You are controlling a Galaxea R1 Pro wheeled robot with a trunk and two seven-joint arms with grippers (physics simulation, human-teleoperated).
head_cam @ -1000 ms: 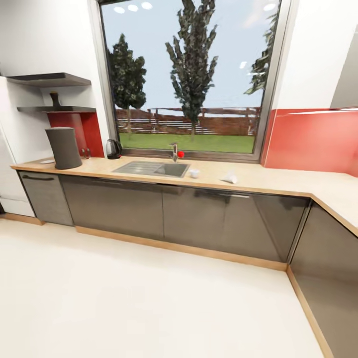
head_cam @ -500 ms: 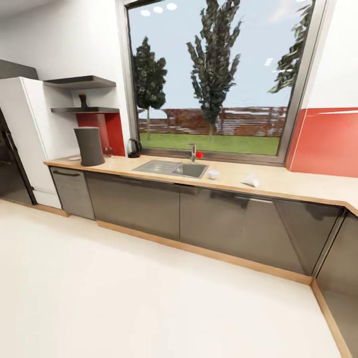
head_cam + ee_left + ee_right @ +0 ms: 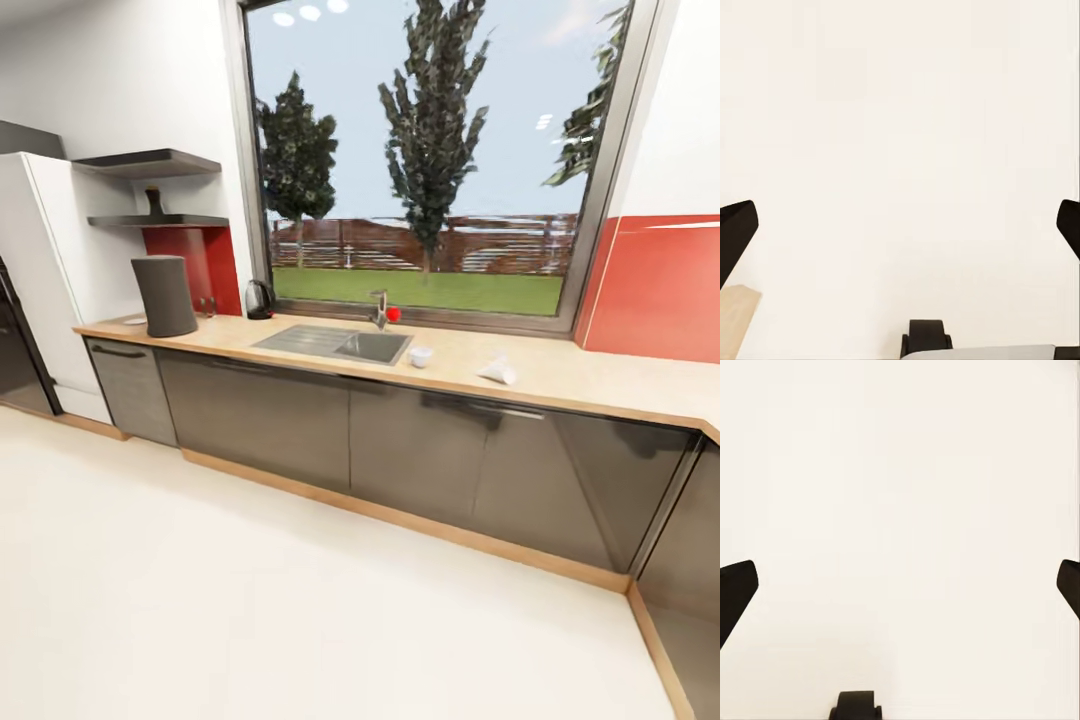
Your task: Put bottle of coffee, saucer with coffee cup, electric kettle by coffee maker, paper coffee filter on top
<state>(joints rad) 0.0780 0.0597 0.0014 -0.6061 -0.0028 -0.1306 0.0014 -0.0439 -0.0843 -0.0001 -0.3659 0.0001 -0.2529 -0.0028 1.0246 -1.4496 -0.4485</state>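
A pale floor (image 3: 300, 600) runs up to grey cabinets under a long wooden worktop (image 3: 560, 372) below a big window (image 3: 430, 160). On the worktop, from the left: the coffee maker (image 3: 164, 296), the electric kettle (image 3: 259, 299) by the window, a sink (image 3: 335, 344), the coffee cup (image 3: 421, 356) and the paper coffee filter (image 3: 497, 371). The bottle of coffee (image 3: 153, 201) stands on the lower shelf (image 3: 155, 220). The left gripper (image 3: 900, 232) and right gripper (image 3: 900, 592) hang over bare floor, jaws spread wide, holding nothing.

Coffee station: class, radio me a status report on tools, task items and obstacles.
Both tools open, holding nothing. Coffee maker on countertop; kettle by window; cup, filter right of sink. Bare floor ahead.
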